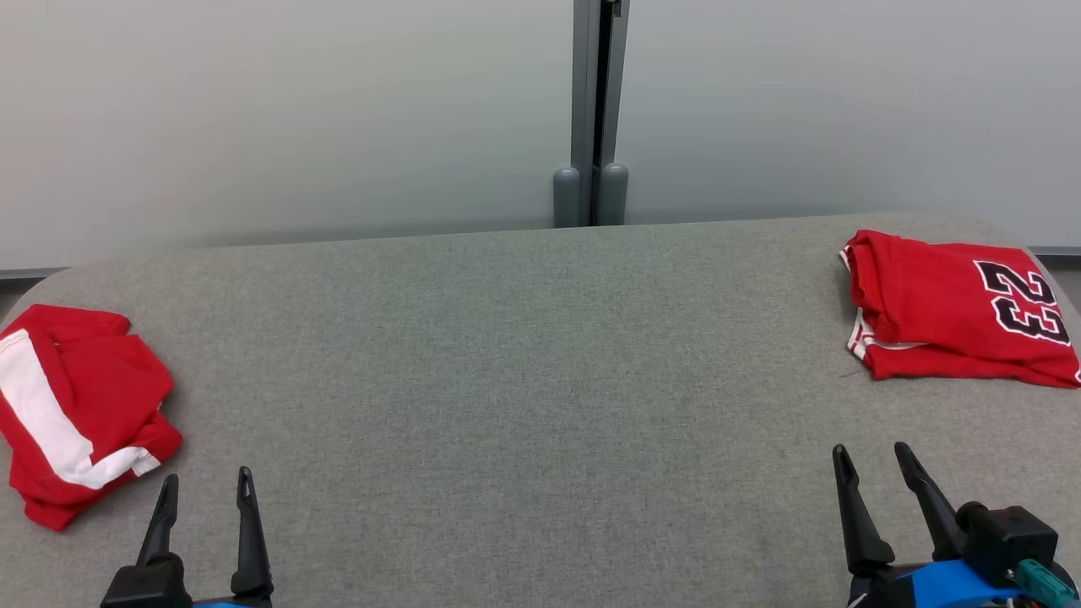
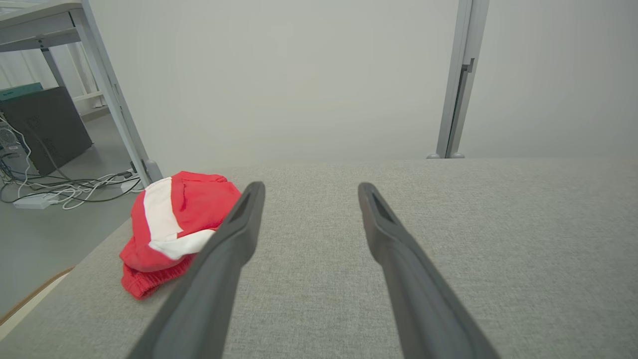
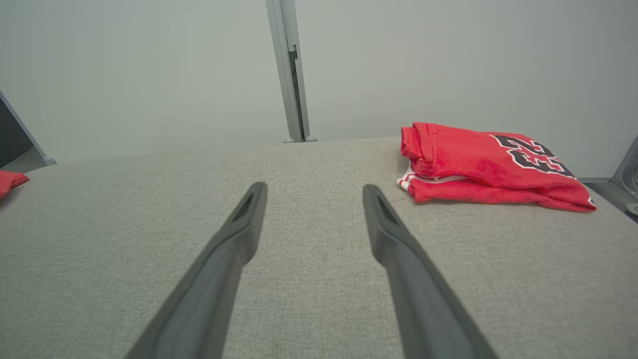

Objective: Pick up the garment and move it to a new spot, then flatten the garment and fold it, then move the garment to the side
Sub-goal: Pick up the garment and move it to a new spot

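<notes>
A crumpled red garment with a white stripe lies at the left edge of the grey fabric table. In the left wrist view this garment sits just left of my left finger. My left gripper hovers open and empty to the right of it, near the front edge. A folded red jersey with a black "23" lies at the far right. My right gripper stands open and empty in front of it, a little to its left.
A pale wall with a grey vertical post runs behind the table. Off the table's left side are a desk leg, a dark computer case and cables on the floor.
</notes>
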You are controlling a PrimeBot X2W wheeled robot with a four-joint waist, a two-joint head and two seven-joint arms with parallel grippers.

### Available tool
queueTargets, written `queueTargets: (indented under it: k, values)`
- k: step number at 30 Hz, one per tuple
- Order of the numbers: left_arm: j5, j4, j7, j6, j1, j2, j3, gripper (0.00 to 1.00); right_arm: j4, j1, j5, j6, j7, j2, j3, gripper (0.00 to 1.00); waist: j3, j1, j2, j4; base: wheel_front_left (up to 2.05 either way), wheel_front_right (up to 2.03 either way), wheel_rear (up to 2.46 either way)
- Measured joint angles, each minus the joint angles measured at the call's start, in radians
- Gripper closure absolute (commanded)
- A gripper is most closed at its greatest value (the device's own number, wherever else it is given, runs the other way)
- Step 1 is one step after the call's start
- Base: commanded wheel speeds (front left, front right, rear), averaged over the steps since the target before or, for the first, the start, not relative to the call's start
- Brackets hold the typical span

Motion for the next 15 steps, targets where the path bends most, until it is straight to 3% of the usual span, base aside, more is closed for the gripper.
queueTargets:
  k: [15]
  values:
    - [-0.016,-0.006,0.002,0.017,-0.006,0.006,-0.004,0.00,-0.002,0.010,0.003,0.000,0.009,0.003,0.016,0.00,-0.003,0.0000,0.0000,0.032,0.00,0.00,0.00]
